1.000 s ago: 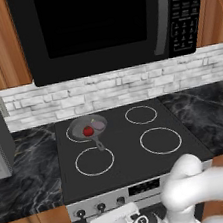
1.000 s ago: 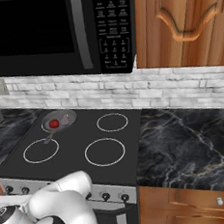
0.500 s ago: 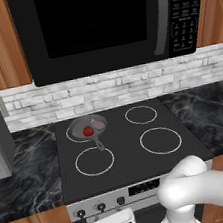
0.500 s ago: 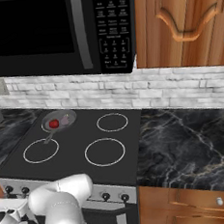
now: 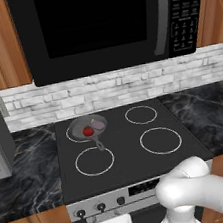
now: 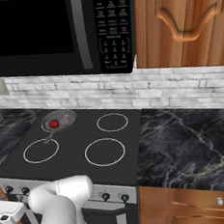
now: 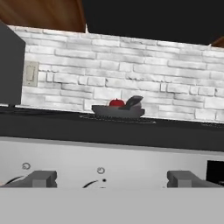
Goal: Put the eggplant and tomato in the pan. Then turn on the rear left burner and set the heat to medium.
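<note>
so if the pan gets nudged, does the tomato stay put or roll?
Likely rolls a little: the tomato looks round and smooth. The pan rim should probably contain it, and the eggplant lying close beside it may block that side. The short handle suggests the pan could pivot when pushed.

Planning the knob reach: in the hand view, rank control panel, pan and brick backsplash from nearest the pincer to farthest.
1. control panel, directly ahead of the pincer.
2. pan, middle distance, centre.
3. brick backsplash, rearmost, behind the pan.

The microwave keypad labels are too blurred to read.
</note>
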